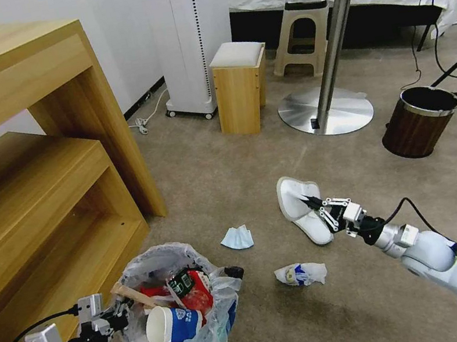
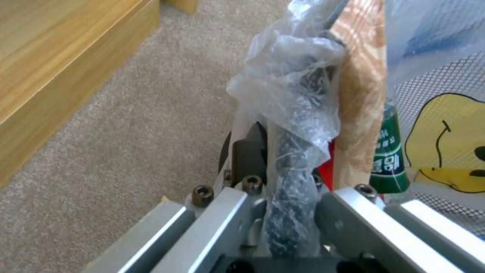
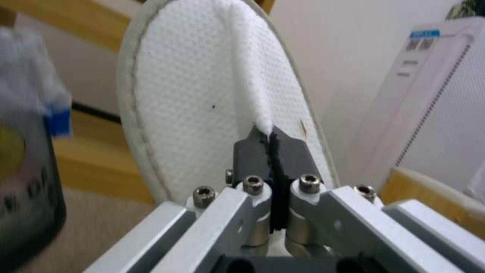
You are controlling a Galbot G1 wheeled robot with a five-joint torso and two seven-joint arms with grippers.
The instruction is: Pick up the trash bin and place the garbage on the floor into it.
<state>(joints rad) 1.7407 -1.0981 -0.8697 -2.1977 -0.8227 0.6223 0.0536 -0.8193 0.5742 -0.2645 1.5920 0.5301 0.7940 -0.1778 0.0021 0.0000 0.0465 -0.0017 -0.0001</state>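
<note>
The trash bin [image 1: 180, 315], black and lined with crinkly clear plastic, sits low on my left and holds a blue-white cup [image 1: 170, 324], red wrappers [image 1: 197, 299] and a strip of brown packaging. My left gripper [image 1: 124, 308] is shut on its bagged rim [image 2: 298, 113]. My right gripper [image 1: 309, 201] is shut on the upper of a white slipper [image 1: 296, 194], whose sole [image 3: 202, 94] stands upright before the pads. On the beige floor [image 1: 230, 182] lie a light-blue mask [image 1: 237, 238] and a crumpled blue-white wrapper [image 1: 301, 274].
A wooden shelf unit [image 1: 22, 172] stands close on the left. Behind are a white appliance [image 1: 190, 36], a small wooden stool [image 1: 241, 86] and a round table's metal base [image 1: 327, 109]. A brown metal-rimmed bin [image 1: 420, 122] stands at the right, with cables nearby.
</note>
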